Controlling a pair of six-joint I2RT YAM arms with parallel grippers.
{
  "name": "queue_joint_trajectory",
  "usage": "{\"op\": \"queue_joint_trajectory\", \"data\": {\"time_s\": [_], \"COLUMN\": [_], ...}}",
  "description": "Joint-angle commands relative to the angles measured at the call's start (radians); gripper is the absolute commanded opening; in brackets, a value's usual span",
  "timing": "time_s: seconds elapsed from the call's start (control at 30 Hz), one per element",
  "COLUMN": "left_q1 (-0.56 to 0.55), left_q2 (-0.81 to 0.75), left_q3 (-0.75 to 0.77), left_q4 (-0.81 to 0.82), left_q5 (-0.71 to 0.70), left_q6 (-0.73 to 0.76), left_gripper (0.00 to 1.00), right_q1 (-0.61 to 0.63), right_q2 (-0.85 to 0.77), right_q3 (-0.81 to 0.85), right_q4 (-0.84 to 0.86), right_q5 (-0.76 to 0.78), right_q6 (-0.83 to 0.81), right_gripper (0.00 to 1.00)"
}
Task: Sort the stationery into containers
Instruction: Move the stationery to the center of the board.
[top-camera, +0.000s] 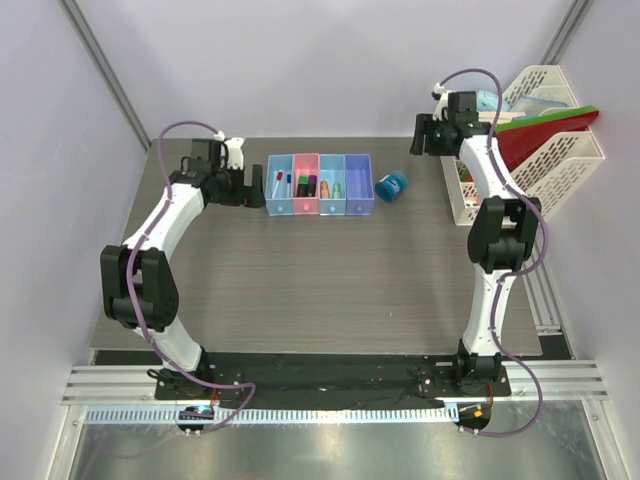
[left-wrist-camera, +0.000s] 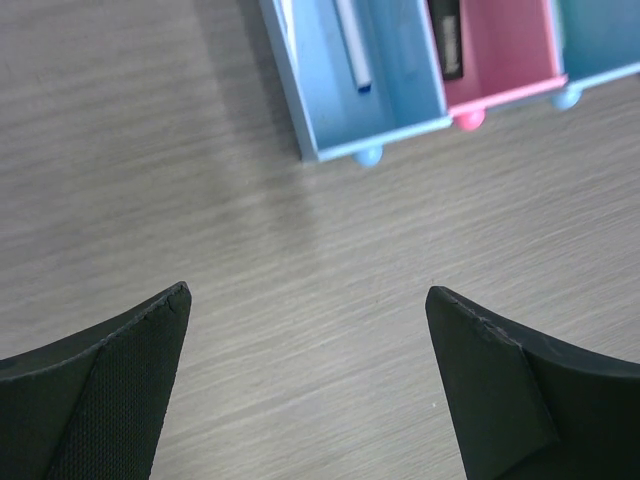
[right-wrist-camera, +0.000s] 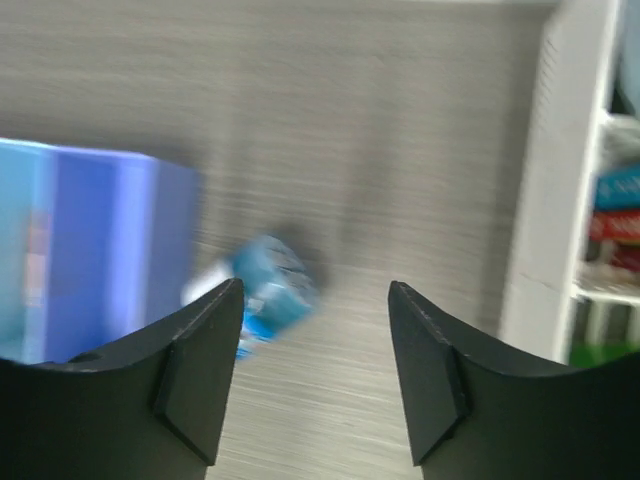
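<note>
The containers (top-camera: 320, 205) stand as a joined row at the back middle of the table. Pens (top-camera: 281, 183) lie in the left light blue bin, highlighters (top-camera: 306, 185) in the pink one, and orange and green bits (top-camera: 331, 188) in the third. A round blue roll (top-camera: 392, 185) lies on the table just right of the purple-blue bin (top-camera: 359, 195). My left gripper (top-camera: 254, 187) stands open just left of the row, over bare table (left-wrist-camera: 308, 291). My right gripper (top-camera: 419, 135) hovers open, up and right of the roll (right-wrist-camera: 270, 290), with nothing between its fingers (right-wrist-camera: 315, 286).
A white lattice file rack (top-camera: 545, 150) with red and green folders (top-camera: 545, 125) stands at the back right, close to my right arm; its white edge (right-wrist-camera: 555, 180) shows in the right wrist view. The left wrist view shows a pen (left-wrist-camera: 352, 45) in the light blue bin.
</note>
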Motion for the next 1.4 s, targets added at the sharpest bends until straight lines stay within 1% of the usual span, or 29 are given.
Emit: {"op": "queue_joint_trajectory", "data": {"time_s": [0.0, 0.13, 0.17, 0.23, 0.33, 0.37, 0.43, 0.47, 0.53, 0.7, 0.83, 0.97, 1.37], "left_q1": [0.003, 0.003, 0.003, 0.003, 0.003, 0.003, 0.003, 0.003, 0.003, 0.003, 0.003, 0.003, 0.003], "left_q2": [0.003, -0.013, -0.02, -0.028, -0.042, -0.046, -0.051, -0.053, -0.054, -0.046, -0.036, -0.025, -0.01], "left_q3": [0.075, 0.038, 0.027, 0.0, -0.027, -0.031, -0.043, -0.048, -0.054, -0.059, -0.056, -0.044, -0.041], "left_q4": [0.013, 0.019, 0.024, 0.028, 0.033, 0.033, 0.035, 0.035, 0.036, 0.036, 0.032, 0.024, 0.015], "left_q5": [0.035, 0.037, 0.031, 0.023, 0.015, 0.011, 0.008, 0.008, 0.008, 0.005, 0.002, -0.001, -0.011], "left_q6": [0.005, 0.014, 0.019, 0.028, 0.042, 0.043, 0.045, 0.046, 0.045, 0.045, 0.043, 0.042, 0.036], "left_gripper": [1.0, 1.0, 1.0, 1.0, 1.0, 1.0, 1.0, 1.0, 1.0, 1.0, 1.0, 1.0, 1.0], "right_q1": [0.057, 0.059, 0.057, 0.059, 0.059, 0.057, 0.057, 0.059, 0.057, 0.059, 0.059, 0.06, 0.069], "right_q2": [0.02, 0.021, 0.016, 0.013, 0.011, 0.011, 0.011, 0.013, 0.019, 0.03, 0.03, 0.039, 0.122], "right_q3": [-0.039, -0.088, -0.105, -0.123, -0.131, -0.131, -0.133, -0.136, -0.134, -0.134, -0.142, -0.143, -0.11], "right_q4": [-0.084, -0.064, -0.057, -0.041, -0.03, -0.027, -0.017, -0.011, -0.004, -0.009, -0.029, -0.038, -0.038], "right_q5": [0.046, 0.052, 0.054, 0.046, 0.032, 0.031, 0.041, 0.043, 0.034, -0.028, -0.121, -0.176, -0.198], "right_q6": [-0.178, -0.261, -0.272, -0.302, -0.322, -0.329, -0.336, -0.345, -0.353, -0.385, -0.413, -0.422, -0.415], "right_gripper": [0.69, 0.75, 0.79, 0.81, 0.86, 0.89, 0.92, 0.96, 0.99, 1.0, 1.0, 1.0, 1.0]}}
